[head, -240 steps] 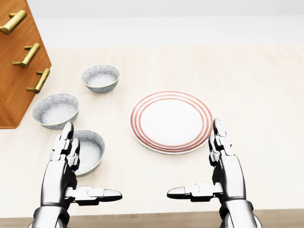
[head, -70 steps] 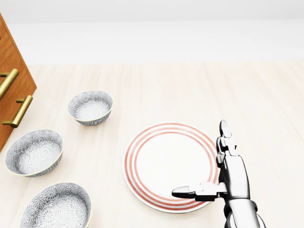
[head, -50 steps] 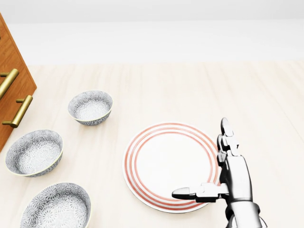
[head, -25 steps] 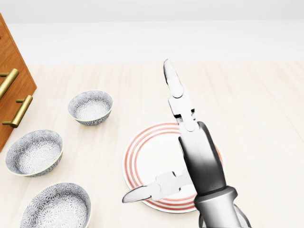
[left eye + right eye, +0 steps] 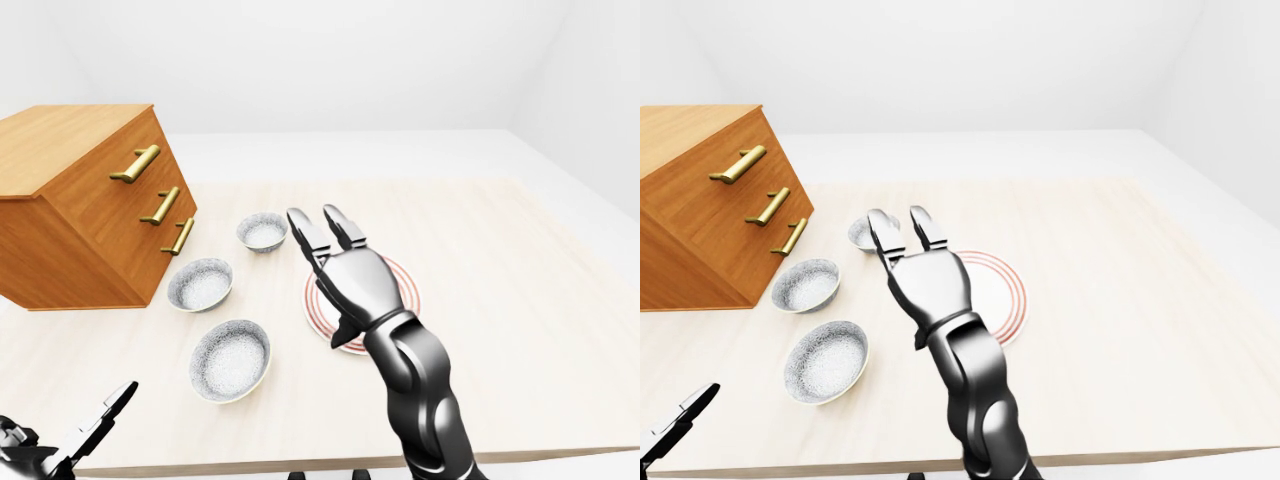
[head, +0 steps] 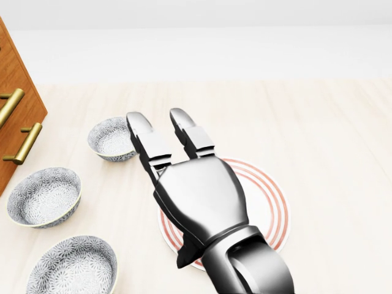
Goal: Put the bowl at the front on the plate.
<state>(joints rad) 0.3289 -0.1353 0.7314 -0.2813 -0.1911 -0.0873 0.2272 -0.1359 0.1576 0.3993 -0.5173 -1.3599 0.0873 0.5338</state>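
Three grey patterned bowls stand in a line left of the plate: one nearest the bottom of the head view [image 6: 72, 266], a middle one [image 6: 44, 196], and a far one [image 6: 113, 139]. The white plate [image 6: 269, 202] with red rings lies to their right, largely hidden by my right hand [image 6: 162, 131]. That hand hovers over the plate with its back to the camera, open and holding nothing; its fingertips reach toward the far bowl. My left hand [image 5: 100, 415] shows only at the bottom left corner of the two eye views, open and empty, well clear of the bowls.
A wooden chest of drawers [image 5: 80, 200] with brass handles stands at the left, close to the middle and far bowls. The light wooden tabletop [image 5: 500, 300] stretches bare to the right of the plate. Its near edge [image 5: 250, 465] runs along the bottom.
My right hand has swung up and to the left from the plate's right rim, turning its back to the camera and now covering the plate. The bowls and plate have not moved.
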